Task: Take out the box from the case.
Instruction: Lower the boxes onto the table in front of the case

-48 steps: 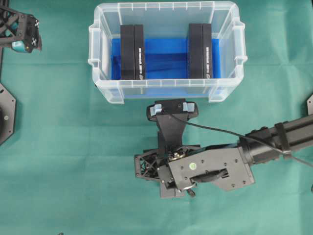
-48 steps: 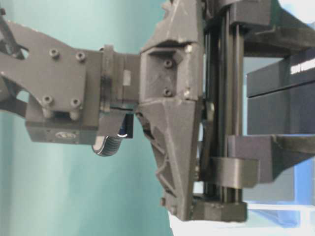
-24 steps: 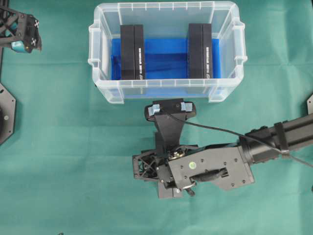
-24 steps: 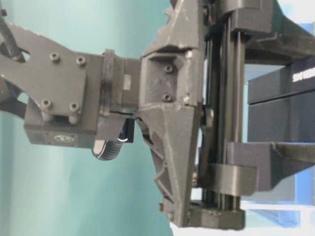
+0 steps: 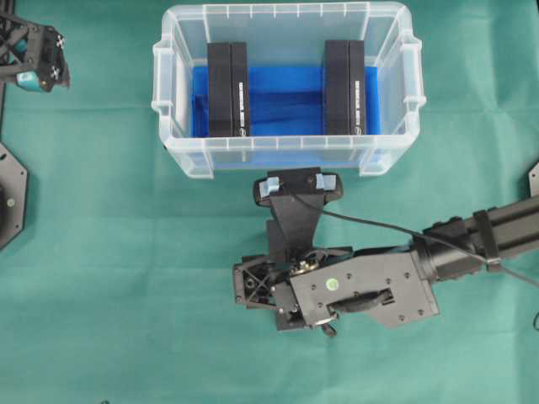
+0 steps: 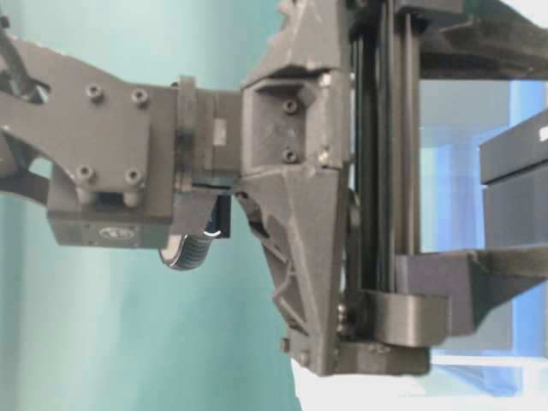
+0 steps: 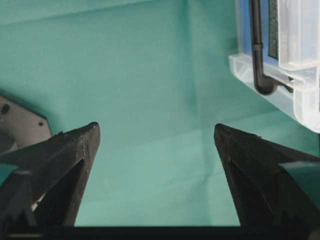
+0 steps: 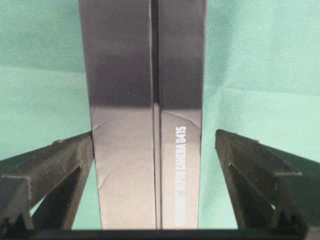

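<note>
The clear case point(image 5: 282, 154) with a blue liner stands at the top of the overhead view. Two black boxes point(image 5: 228, 88) point(image 5: 344, 87) stand on edge inside it. A third black box point(image 8: 147, 125) stands on the green cloth outside the case, between the fingers of my right gripper point(image 8: 155, 133). The jaws are open: the right finger point(image 8: 250, 165) is clear of the box and the left finger sits at its edge. In the overhead view the right arm point(image 5: 354, 290) hides this box. My left gripper point(image 7: 155, 127) is open and empty at the far left point(image 5: 34, 59).
Green cloth covers the table. The case's near corner and handle point(image 7: 300, 95) show at the right of the left wrist view. A black cable point(image 5: 370, 223) runs from the right wrist camera to the arm. Black base plates point(image 5: 10, 198) lie at the table's left edge.
My right gripper's jaws have spread apart and let go of the black box. The right hand shifted slightly. The left gripper stayed open and still.
</note>
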You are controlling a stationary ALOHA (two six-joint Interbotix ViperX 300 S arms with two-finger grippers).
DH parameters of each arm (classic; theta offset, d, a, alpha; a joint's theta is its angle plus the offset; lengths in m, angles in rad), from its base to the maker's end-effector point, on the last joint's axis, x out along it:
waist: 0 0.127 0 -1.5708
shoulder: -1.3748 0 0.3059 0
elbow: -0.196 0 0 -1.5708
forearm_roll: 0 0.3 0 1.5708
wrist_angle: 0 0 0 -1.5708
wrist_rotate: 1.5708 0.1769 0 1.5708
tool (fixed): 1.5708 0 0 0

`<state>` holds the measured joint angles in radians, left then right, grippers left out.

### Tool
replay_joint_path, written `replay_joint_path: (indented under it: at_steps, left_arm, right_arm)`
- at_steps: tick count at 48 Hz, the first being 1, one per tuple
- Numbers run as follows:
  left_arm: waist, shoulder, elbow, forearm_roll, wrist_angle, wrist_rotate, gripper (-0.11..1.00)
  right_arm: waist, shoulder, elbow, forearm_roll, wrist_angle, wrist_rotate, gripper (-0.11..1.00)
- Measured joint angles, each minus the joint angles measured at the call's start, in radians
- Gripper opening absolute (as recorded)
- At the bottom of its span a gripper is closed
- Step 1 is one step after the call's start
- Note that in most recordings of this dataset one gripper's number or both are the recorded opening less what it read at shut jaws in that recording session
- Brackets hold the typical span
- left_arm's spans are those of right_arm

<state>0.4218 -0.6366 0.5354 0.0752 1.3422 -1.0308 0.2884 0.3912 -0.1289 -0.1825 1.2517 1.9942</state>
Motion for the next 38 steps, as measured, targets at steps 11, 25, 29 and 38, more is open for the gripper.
replay_joint_path:
  at_steps: [11, 25, 29, 38]
  left_arm:
    - [0.0, 0.0, 0.0, 0.0, 0.0, 0.0, 0.94]
    - [0.0, 0.0, 0.0, -0.002, 0.0, -0.002, 0.94]
    - [0.0, 0.0, 0.0, -0.002, 0.0, -0.003, 0.94]
    - [0.0, 0.0, 0.0, -0.002, -0.002, -0.002, 0.94]
  right_arm:
    - [0.0, -0.012, 0.002, 0.0, 0.006, 0.0, 0.93]
    - [-0.006, -0.091, -0.046, -0.012, 0.083, -0.006, 0.93]
    - [-0.008, -0.109, -0.069, -0.014, 0.107, -0.011, 0.93]
    - [-0.009, -0.14, -0.15, -0.041, 0.187, -0.043, 0.93]
